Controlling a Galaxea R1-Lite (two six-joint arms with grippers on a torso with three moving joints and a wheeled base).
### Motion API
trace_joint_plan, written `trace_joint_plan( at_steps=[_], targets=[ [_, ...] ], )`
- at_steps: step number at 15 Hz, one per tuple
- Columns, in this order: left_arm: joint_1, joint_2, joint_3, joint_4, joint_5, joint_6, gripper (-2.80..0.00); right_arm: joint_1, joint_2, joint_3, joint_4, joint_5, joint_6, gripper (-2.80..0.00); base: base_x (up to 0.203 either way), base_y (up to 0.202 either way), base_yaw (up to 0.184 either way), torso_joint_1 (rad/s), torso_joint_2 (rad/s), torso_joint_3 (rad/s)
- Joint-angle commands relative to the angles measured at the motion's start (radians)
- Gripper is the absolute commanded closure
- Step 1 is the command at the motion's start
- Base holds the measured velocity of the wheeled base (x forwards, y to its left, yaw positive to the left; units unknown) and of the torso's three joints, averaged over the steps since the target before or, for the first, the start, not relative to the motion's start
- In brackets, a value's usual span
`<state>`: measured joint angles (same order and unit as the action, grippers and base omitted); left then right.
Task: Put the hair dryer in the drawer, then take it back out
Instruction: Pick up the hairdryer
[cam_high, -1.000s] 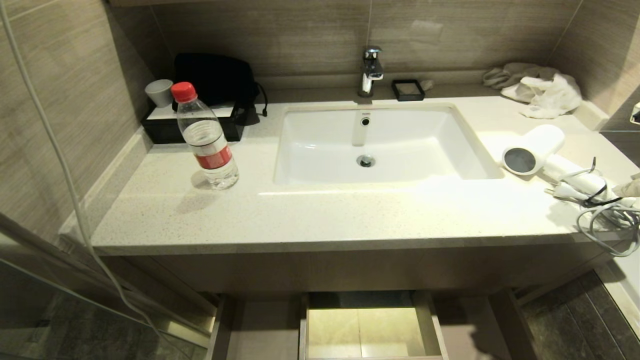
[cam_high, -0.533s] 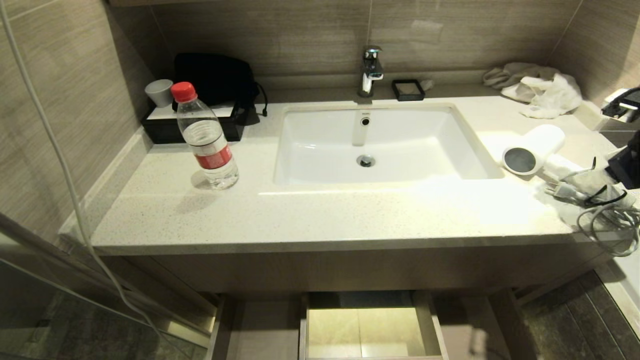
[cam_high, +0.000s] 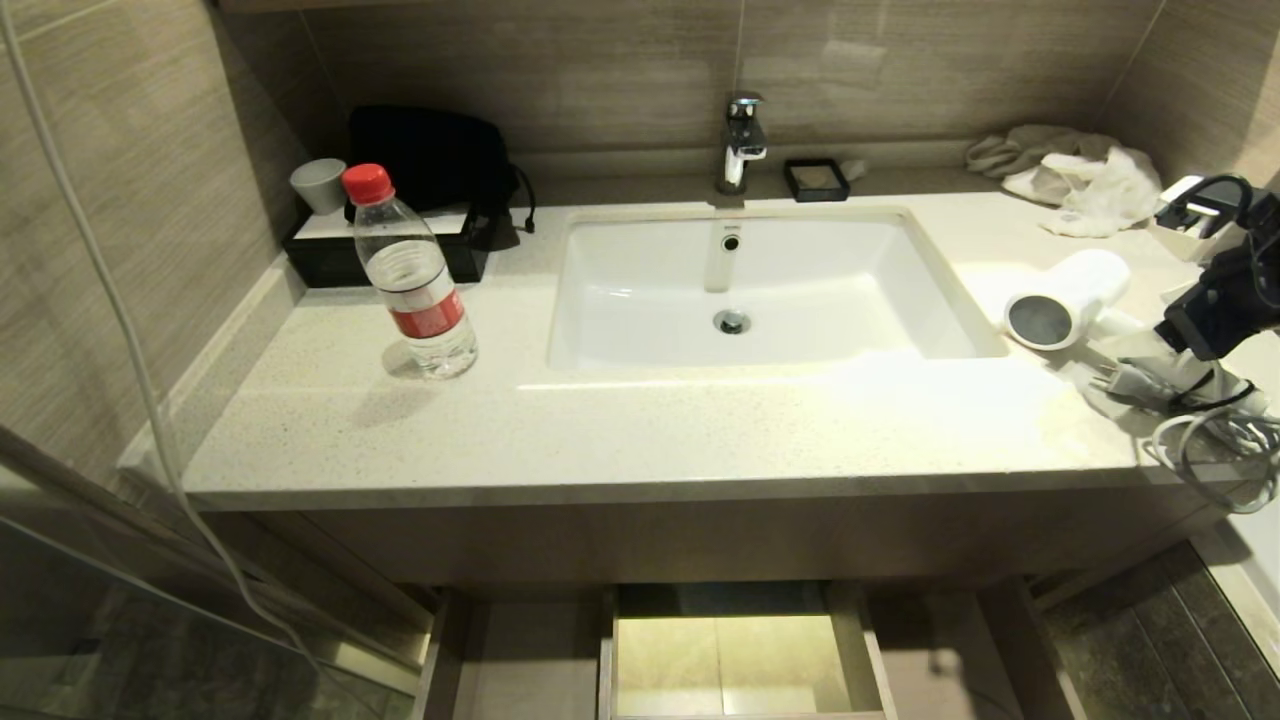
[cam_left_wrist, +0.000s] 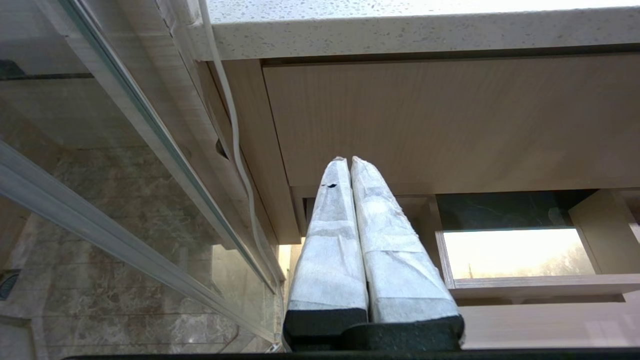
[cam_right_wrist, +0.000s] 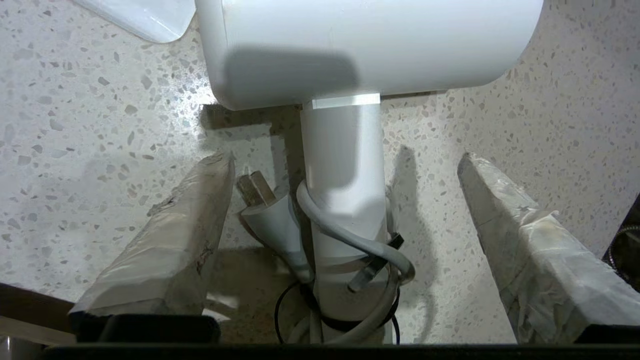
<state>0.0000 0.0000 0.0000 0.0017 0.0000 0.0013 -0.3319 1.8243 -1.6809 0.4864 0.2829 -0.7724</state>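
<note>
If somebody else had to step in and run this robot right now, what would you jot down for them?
Right gripper: open, fingers on either side of the hair dryer's handle, not closed on it.
Left gripper: shut, holding nothing, parked low in front of the cabinet.
Hair dryer: lying on the countertop right of the sink, cord bundled at the handle.
Drawer: pulled open below the counter; no dryer visible in the part in view.
Done: drawer open, gripper lined up.
Left: grip the dryer, place it in the drawer, then take it back out.

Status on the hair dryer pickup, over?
Right gripper open, fingers straddling the hair dryer handle on the countertop. Left gripper shut, parked low. Cord and plug bunched at handle.
</note>
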Motion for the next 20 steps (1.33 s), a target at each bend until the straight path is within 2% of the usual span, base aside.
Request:
trace_joint_plan(
  at_steps=[1, 11, 19, 20],
  targets=[
    [0.000, 0.000, 0.000, 0.000, 0.000, 0.000, 0.00, 0.001, 0.039, -0.021, 0.003, 0.001, -0.008, -2.80, 0.000, 0.000, 0.000, 0.000, 0.00, 0.000],
    [0.000, 0.000, 0.000, 0.000, 0.000, 0.000, 0.00, -0.001, 0.100, -0.024, 0.001, -0.001, -0.029, -2.80, 0.000, 0.000, 0.000, 0.000, 0.00, 0.000],
    [0.000, 0.000, 0.000, 0.000, 0.000, 0.000, 0.00, 0.001, 0.131, -0.034, -0.063, -0.002, -0.027, -2.80, 0.000, 0.000, 0.000, 0.000, 0.00, 0.000],
    [0.000, 0.000, 0.000, 0.000, 0.000, 0.000, 0.00, 0.001, 0.131, -0.034, -0.057, -0.002, -0.027, 0.00, 0.000, 0.000, 0.000, 0.000, 0.00, 0.000]
  ],
)
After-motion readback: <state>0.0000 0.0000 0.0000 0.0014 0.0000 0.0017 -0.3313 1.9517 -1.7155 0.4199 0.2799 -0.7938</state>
